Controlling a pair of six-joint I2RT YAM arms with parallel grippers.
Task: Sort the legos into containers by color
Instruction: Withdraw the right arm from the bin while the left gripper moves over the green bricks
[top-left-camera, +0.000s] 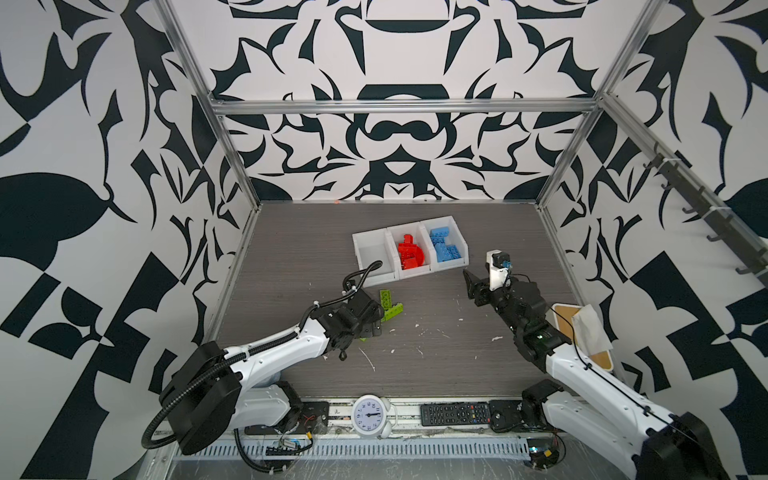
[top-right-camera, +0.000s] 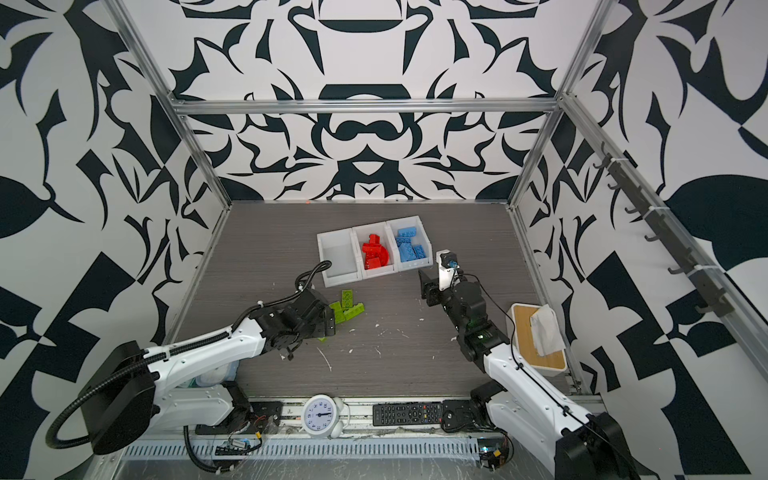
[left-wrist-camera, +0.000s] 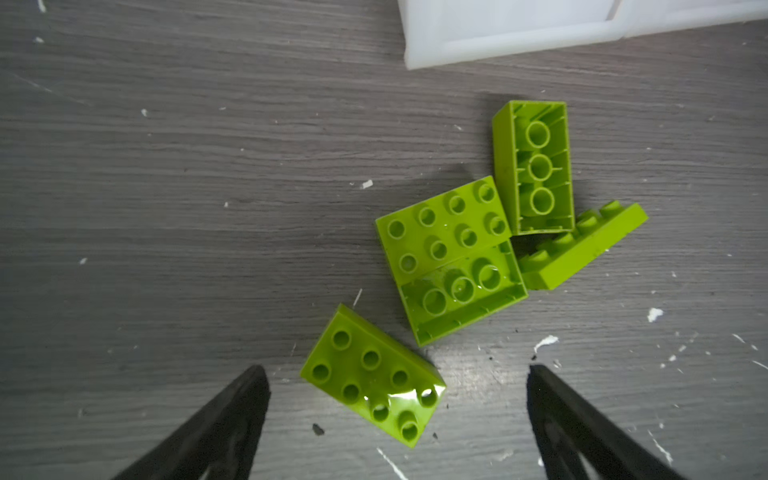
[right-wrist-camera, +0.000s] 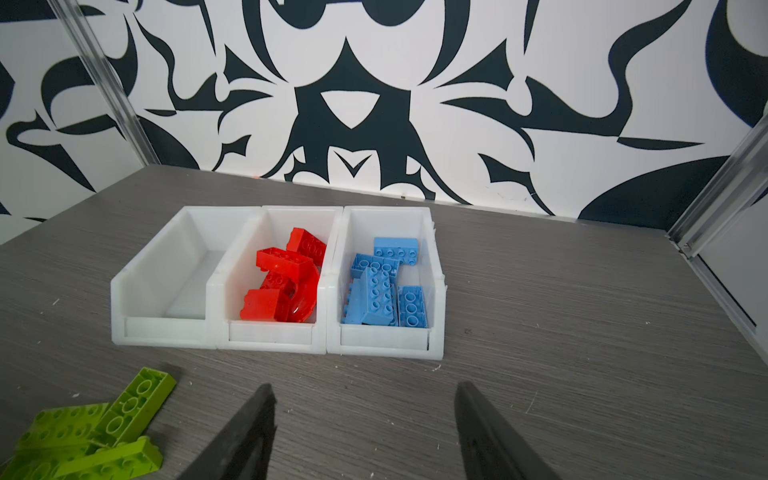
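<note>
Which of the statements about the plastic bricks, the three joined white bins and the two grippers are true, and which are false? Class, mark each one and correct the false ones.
1. The lime green studded plastic bricks lie on the grey wood-grain table, outside the bins. True.
2. The red plastic bricks share a bin with the blue plastic bricks. False: the red ones sit in the middle white plastic bin, the blue ones in the end bin beside it.
3. The other end bin holds no bricks. True.
4. The left gripper is shut on a green brick. False: its jaws stand open, gripping nothing.
5. The right gripper is open and empty. True.
</note>
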